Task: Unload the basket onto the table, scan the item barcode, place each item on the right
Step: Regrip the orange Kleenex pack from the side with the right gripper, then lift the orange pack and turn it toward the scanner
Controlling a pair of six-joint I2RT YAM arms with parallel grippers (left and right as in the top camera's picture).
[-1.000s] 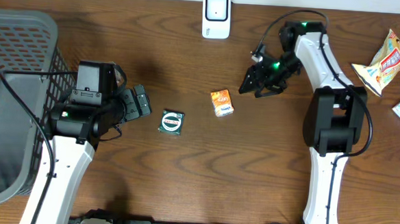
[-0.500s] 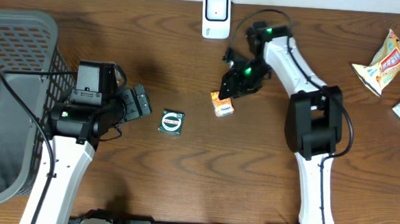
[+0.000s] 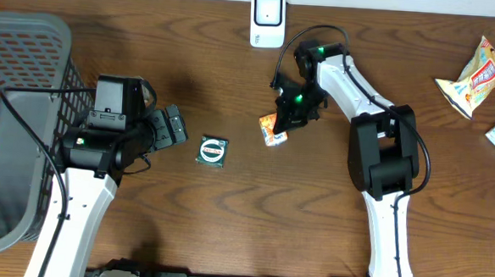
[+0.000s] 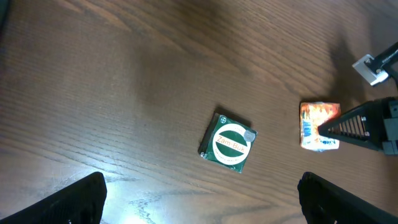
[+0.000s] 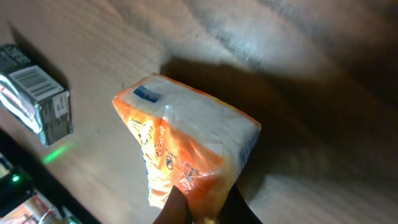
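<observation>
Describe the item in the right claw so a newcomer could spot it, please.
Below the white scanner, top centre in the overhead view, the right claw pinches a small packet. It is orange, unlike the green square pack beside it.

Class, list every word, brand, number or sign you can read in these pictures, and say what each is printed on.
"Zam-Buk": on top of the green box.
Print on the orange packet: blurred, unreadable.
Digits under the barcode on the green box's side: too small.
Lettering on the snack bag: too small.
</observation>
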